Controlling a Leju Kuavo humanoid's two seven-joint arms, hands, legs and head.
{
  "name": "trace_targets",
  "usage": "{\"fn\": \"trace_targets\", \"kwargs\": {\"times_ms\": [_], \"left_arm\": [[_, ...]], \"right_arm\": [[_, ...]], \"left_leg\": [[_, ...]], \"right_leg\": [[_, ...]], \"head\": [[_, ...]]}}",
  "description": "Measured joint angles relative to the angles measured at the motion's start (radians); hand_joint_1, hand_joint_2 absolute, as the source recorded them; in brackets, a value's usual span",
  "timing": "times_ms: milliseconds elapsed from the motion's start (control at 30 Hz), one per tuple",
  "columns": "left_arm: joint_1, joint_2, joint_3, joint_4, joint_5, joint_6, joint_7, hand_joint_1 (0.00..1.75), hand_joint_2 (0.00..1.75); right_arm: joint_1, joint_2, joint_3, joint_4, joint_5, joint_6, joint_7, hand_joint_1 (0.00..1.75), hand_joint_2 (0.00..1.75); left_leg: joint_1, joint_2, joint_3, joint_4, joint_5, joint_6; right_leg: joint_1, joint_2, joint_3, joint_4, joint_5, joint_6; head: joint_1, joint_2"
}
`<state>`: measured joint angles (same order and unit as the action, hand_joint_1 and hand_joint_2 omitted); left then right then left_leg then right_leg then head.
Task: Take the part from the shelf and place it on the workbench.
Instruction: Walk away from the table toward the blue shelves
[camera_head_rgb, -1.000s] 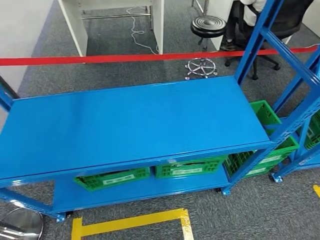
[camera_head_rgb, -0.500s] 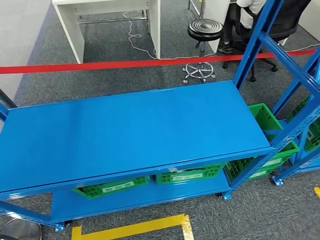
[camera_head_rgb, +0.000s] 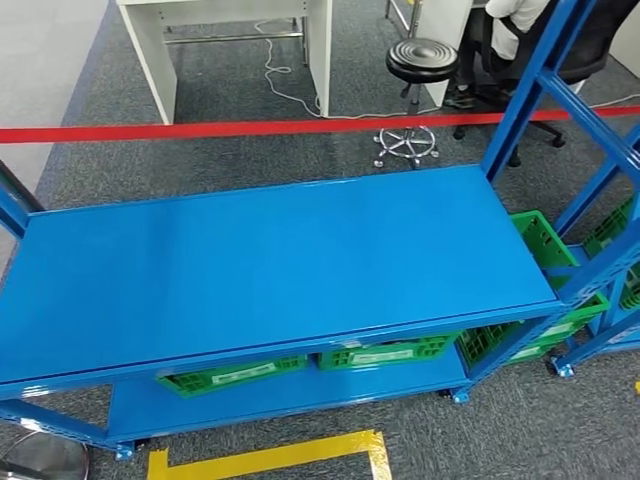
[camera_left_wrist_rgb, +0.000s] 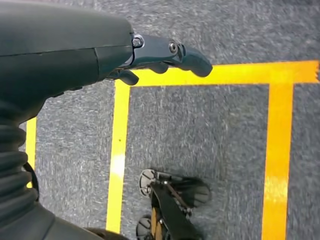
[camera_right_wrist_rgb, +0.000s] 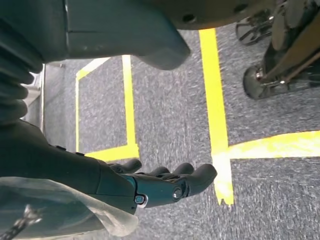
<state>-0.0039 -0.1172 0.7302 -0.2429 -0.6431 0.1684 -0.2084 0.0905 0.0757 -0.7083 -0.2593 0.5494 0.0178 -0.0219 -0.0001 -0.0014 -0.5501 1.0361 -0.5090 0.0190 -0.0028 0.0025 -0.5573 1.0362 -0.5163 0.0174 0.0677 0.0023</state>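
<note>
Both hands empty and hanging; robot faces the blue shelf, no part taken up yet.

Left hand (camera_left_wrist_rgb: 166, 55): fingers extended, loosely apart, holding nothing; beneath it grey carpet floor (camera_left_wrist_rgb: 196, 130) with yellow floor tape (camera_left_wrist_rgb: 119, 150). Right hand (camera_right_wrist_rgb: 166, 182): likewise extended, slightly spread, empty, above the same tape lines. Ahead of the hands stands the blue steel shelf (camera_head_rgb: 272, 260), its broad top board bare. The part itself cannot be made out; judged to lie in one of the green slotted plastic crates (camera_head_rgb: 377, 355) on the lower board, under the top board's front lip. Handling is unknown: likely a small rigid piece, light enough for one hand, to be taken across its body. The low overhang leaves tight reach; blue uprights (camera_head_rgb: 528, 95) crowd the right hand's side. Red barrier tape (camera_head_rgb: 226, 130) lies beyond the shelf.
</note>
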Motion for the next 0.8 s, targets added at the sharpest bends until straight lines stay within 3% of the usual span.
{"fn": "trace_targets", "kwargs": {"times_ms": [33,67,100,167,233,267,300,333,400,467,533,633,667,733,767,800], "left_arm": [[0.0,0.003,-0.02,-0.006,0.018,-0.005,0.006,0.0,0.0],[0.001,0.007,-0.04,-0.012,0.037,-0.009,0.012,0.0,0.44],[0.003,0.011,-0.06,-0.017,0.056,-0.014,0.018,0.0,0.87],[0.013,0.019,-0.101,-0.022,0.095,-0.024,0.03,0.0,1.75],[0.031,0.024,-0.141,-0.023,0.131,-0.033,0.042,0.0,1.75],[0.042,0.027,-0.159,-0.022,0.149,-0.038,0.049,0.0,1.75],[0.055,0.029,-0.177,-0.022,0.166,-0.043,0.054,0.0,1.75],[0.068,0.032,-0.195,-0.022,0.184,-0.047,0.06,0.0,1.75],[0.094,0.037,-0.23,-0.021,0.217,-0.056,0.071,0.0,1.75],[0.114,0.042,-0.266,-0.019,0.25,-0.065,0.081,0.0,1.75],[0.129,0.047,-0.304,-0.018,0.284,-0.073,0.091,0.0,1.75],[0.139,0.055,-0.366,-0.023,0.34,-0.087,0.108,0.0,1.75],[0.137,0.057,-0.386,-0.029,0.358,-0.092,0.113,0.0,1.75],[0.127,0.064,-0.422,-0.05,0.391,-0.1,0.123,0.0,1.75],[0.119,0.067,-0.439,-0.064,0.407,-0.104,0.127,0.0,1.75],[0.11,0.069,-0.455,-0.08,0.421,-0.108,0.132,0.0,1.75]], "right_arm": [[0.005,-0.002,0.019,0.001,-0.016,0.0,0.0,0.0,0.44],[0.009,-0.004,0.039,0.002,-0.032,-0.001,0.001,0.0,0.0],[0.013,-0.007,0.058,0.002,-0.048,-0.001,0.001,0.0,0.0],[0.013,-0.012,0.097,0.0,-0.08,-0.002,0.002,0.0,0.0],[0.007,-0.017,0.135,-0.008,-0.111,-0.003,0.003,0.0,0.0],[0.002,-0.019,0.154,-0.015,-0.126,-0.004,0.003,0.0,0.0],[-0.002,-0.02,0.172,-0.024,-0.141,-0.004,0.004,0.0,0.0],[-0.008,-0.021,0.19,-0.035,-0.156,-0.004,0.005,0.0,0.0],[-0.019,-0.023,0.225,-0.06,-0.184,-0.004,0.006,0.0,0.0],[-0.031,-0.028,0.261,-0.083,-0.213,-0.005,0.008,0.0,0.87],[-0.037,-0.033,0.297,-0.101,-0.242,-0.006,0.009,0.0,1.75],[-0.031,-0.04,0.355,-0.113,-0.29,-0.007,0.011,0.0,1.75],[-0.023,-0.041,0.374,-0.113,-0.305,-0.008,0.011,0.0,1.75],[-0.001,-0.043,0.408,-0.109,-0.333,-0.008,0.013,0.0,1.75],[0.014,-0.044,0.424,-0.103,-0.347,-0.008,0.014,0.0,1.75],[0.029,-0.045,0.439,-0.095,-0.359,-0.008,0.014,0.0,1.75]], "left_leg": [[0.0,0.0,0.0,-0.001,0.001,-0.005],[0.001,0.001,0.001,0.0,0.0,-0.009],[0.001,0.0,0.0,0.007,-0.007,-0.014],[0.002,0.0,-0.024,0.072,-0.051,-0.024],[0.007,0.0,-0.079,0.196,-0.113,-0.034],[0.009,0.0,-0.102,0.247,-0.131,-0.038],[0.011,0.0,-0.113,0.27,-0.13,-0.041],[0.013,0.0,-0.106,0.254,-0.109,-0.043],[0.018,0.0,-0.05,0.128,-0.036,-0.044],[0.018,-0.001,0.0,0.018,0.001,-0.039],[0.013,-0.002,0.01,-0.006,-0.001,-0.025],[0.015,0.001,0.012,-0.015,0.006,-0.001],[0.016,0.002,0.012,-0.019,0.009,0.006],[0.015,0.003,0.012,-0.02,0.009,0.013],[0.014,0.004,0.012,-0.02,0.008,0.015],[0.013,0.004,0.013,-0.02,0.007,0.016]], "right_leg": [[0.001,0.001,0.002,-0.004,0.001,-0.003],[-0.001,0.001,0.003,-0.007,0.004,-0.007],[-0.003,-0.001,0.006,-0.011,0.006,-0.012],[-0.009,-0.005,0.011,-0.019,0.009,-0.023],[-0.008,-0.007,0.012,-0.02,0.008,-0.028],[-0.008,-0.007,0.012,-0.02,0.008,-0.029],[-0.009,-0.007,0.013,-0.02,0.007,-0.029],[-0.009,-0.006,0.015,-0.02,0.006,-0.027],[-0.01,-0.005,0.021,-0.019,0.003,-0.021],[-0.007,-0.005,0.018,-0.017,-0.002,-0.009],[-0.005,-0.006,0.014,-0.02,-0.003,0.004],[-0.008,-0.005,0.009,-0.003,-0.02,0.02],[-0.009,-0.005,-0.007,0.034,-0.044,0.023],[-0.009,-0.004,-0.069,0.162,-0.111,0.027],[-0.009,-0.004,-0.102,0.225,-0.134,0.028],[-0.009,-0.004,-0.123,0.261,-0.139,0.028]], "head": [[0.0,0.0],[0.0,0.0],[-0.001,0.0],[-0.003,0.0],[-0.005,0.0],[-0.004,0.0],[-0.005,0.0],[-0.005,0.0],[-0.005,0.0],[-0.006,0.0],[-0.005,0.0],[-0.002,0.0],[-0.001,0.0],[0.002,0.0],[0.003,0.0],[0.003,0.0]]}}
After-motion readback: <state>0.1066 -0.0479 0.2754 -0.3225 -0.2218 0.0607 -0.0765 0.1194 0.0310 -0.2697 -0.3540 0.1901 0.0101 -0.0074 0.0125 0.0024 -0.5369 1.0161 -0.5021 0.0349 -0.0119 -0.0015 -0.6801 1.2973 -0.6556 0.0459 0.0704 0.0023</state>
